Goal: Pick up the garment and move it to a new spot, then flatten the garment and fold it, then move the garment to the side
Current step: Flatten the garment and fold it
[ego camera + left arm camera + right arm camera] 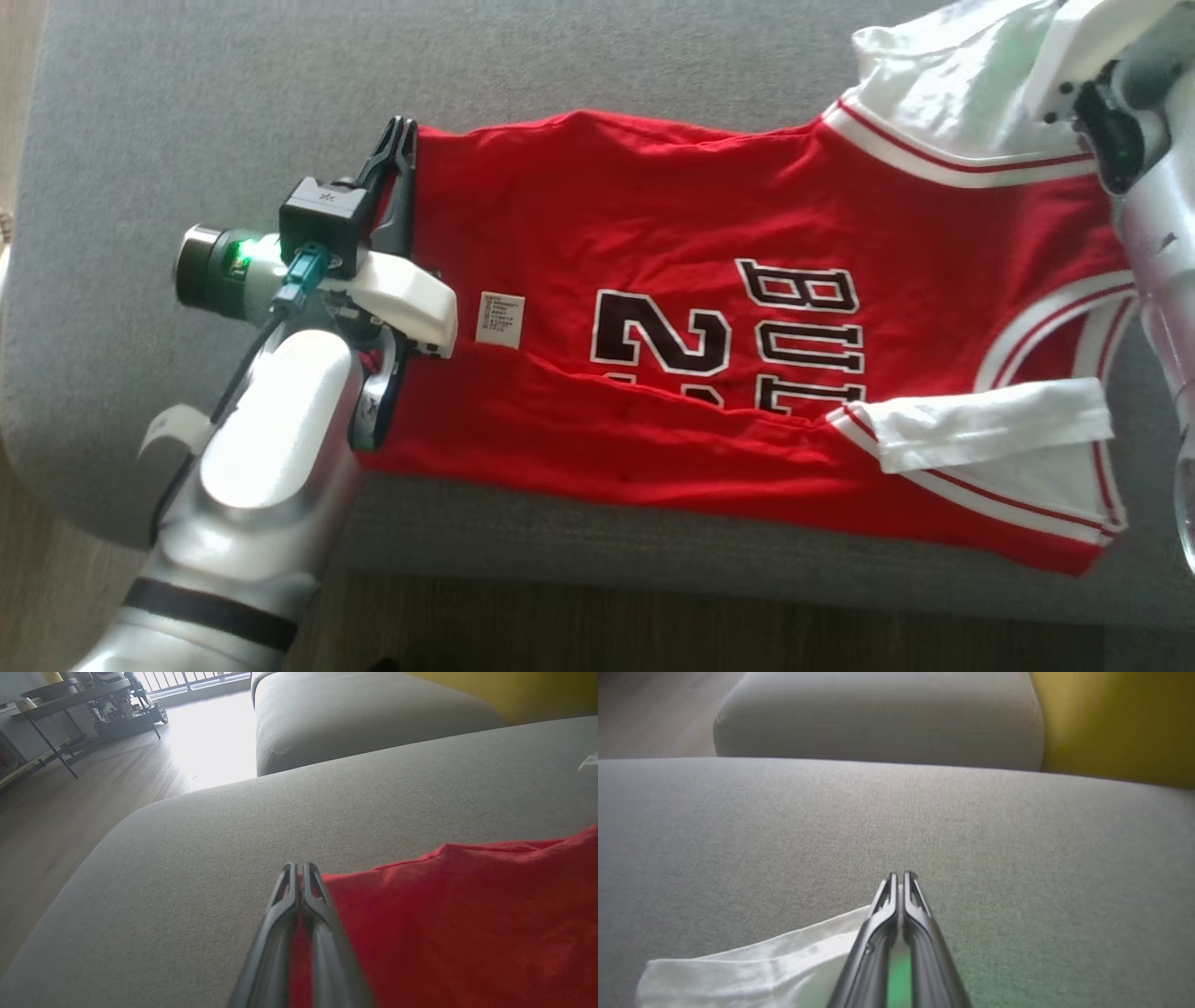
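While jersey point(709, 308) lies spread on sofa point(187, 112), L gripper point(299, 868) is clamped on its red hem point(341, 884); R gripper point(900, 876) on white sleeve point(761, 961); prob. gripping opposite ends to tension & flatten it.

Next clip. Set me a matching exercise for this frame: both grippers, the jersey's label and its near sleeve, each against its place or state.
Things:
1. left gripper
2. right gripper
3. white label
4. near white sleeve

Place or state:
a. lying across the jersey at its near armhole
b. shut on the red hem
c. on red cloth beside the number
d. shut on white cloth

Pairs: 1-b, 2-d, 3-c, 4-a
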Controlling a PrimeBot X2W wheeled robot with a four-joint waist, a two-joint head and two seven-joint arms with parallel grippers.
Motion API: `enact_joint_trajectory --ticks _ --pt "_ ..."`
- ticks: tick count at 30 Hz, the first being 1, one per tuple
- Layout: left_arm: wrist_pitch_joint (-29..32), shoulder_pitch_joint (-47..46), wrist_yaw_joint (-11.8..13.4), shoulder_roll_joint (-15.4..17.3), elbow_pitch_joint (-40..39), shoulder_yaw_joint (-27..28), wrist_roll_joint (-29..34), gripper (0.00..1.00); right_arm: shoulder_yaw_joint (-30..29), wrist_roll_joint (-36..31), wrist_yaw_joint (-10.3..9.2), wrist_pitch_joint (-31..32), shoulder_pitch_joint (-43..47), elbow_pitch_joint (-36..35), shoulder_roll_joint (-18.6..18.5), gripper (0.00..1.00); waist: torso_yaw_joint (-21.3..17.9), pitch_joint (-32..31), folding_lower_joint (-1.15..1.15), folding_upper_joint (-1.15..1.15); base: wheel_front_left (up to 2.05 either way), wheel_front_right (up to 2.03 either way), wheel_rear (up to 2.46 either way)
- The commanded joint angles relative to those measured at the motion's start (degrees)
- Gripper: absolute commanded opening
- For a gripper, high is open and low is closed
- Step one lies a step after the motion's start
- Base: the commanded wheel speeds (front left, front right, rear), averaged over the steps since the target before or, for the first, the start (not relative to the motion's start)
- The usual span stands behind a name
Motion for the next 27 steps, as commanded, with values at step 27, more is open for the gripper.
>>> enact_joint_trajectory --ticks 27 --pt "-0.41 -0.28 -1.28 10.46 3.76 6.46 -2.21 0.00 15.05 18.23 -0.02 -4.54 8.45 -19.51 -3.95 0.00 -8.91 -9.39 0.00 0.00 0.00 0.00 0.00"
